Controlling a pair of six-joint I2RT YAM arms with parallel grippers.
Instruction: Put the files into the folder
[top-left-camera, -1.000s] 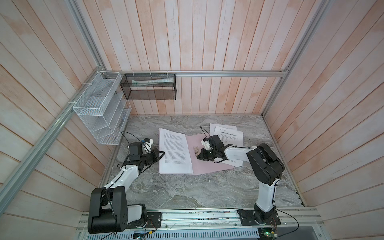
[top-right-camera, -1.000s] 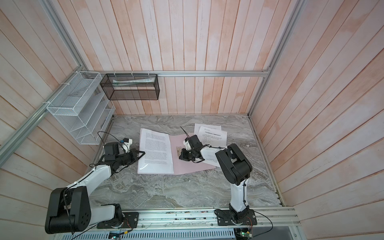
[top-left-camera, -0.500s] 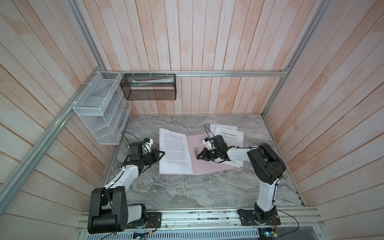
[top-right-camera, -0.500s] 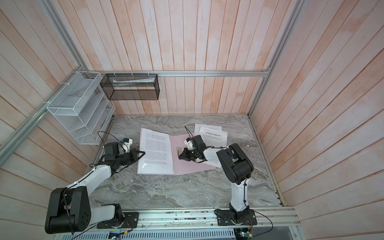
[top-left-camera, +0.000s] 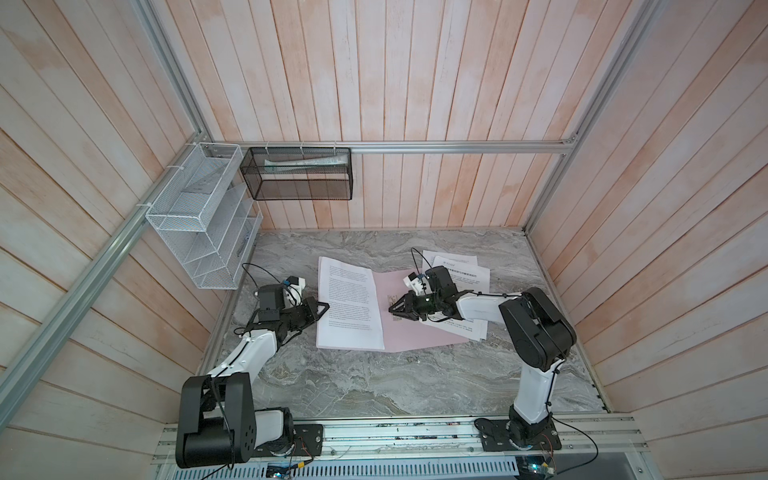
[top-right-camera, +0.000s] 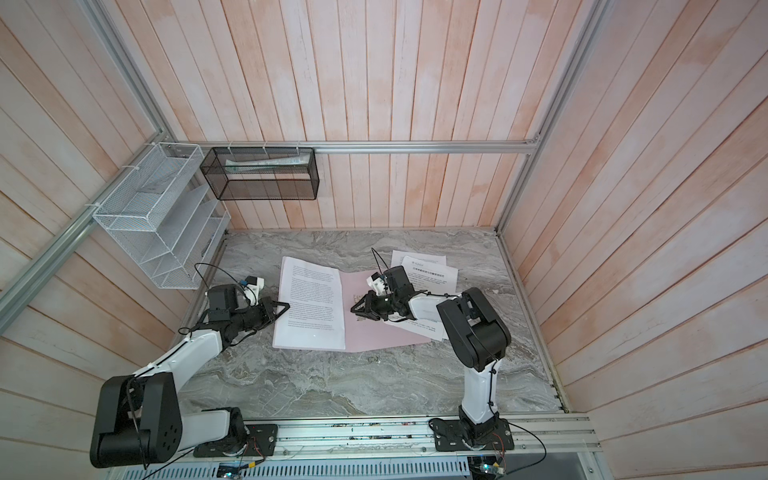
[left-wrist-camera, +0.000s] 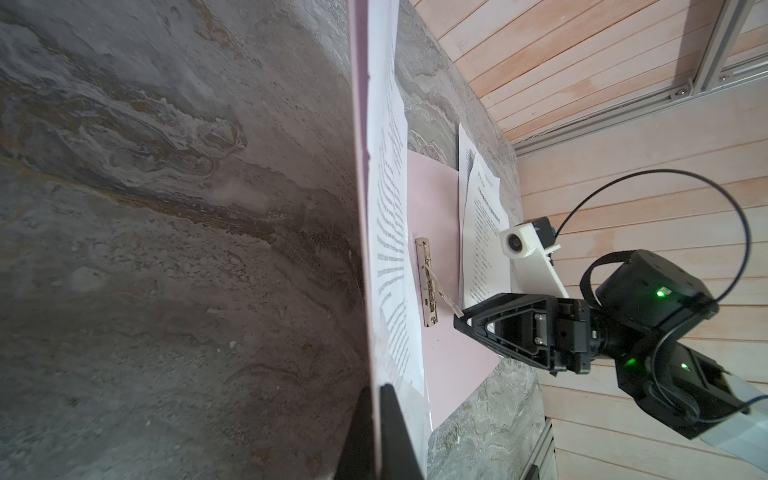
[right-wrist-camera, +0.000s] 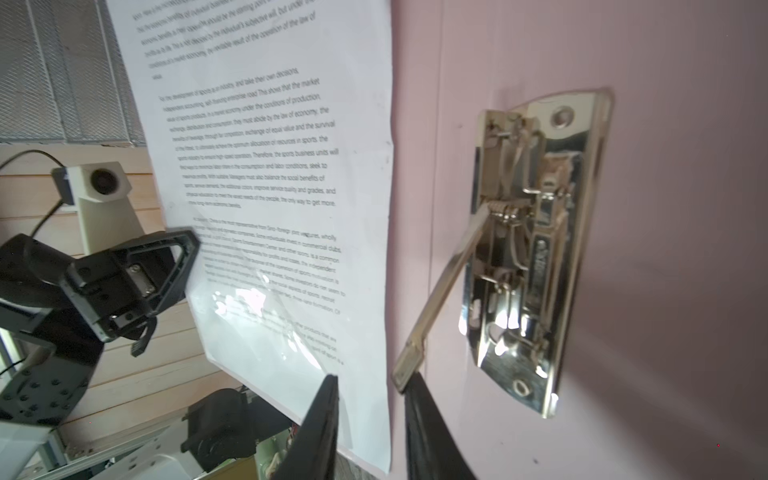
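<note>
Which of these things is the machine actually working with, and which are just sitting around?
In the job: pink folder, its metal clip, printed pages lying in it, loose printed sheets overlapping it.
Just around: white wire rack, black mesh basket holding rolled papers.

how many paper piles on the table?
2. One pile on the left half of the folder; another pile overlapping its right edge, partly under the right arm. Sheet counts hidden.

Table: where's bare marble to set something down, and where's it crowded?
Free: the wide front strip of the table between the folder and the base rail; a narrower strip between folder and back wall. Crowded: the middle, with left gripper on the folder's left edge, right gripper open at its clip, loose files right rear.
</note>
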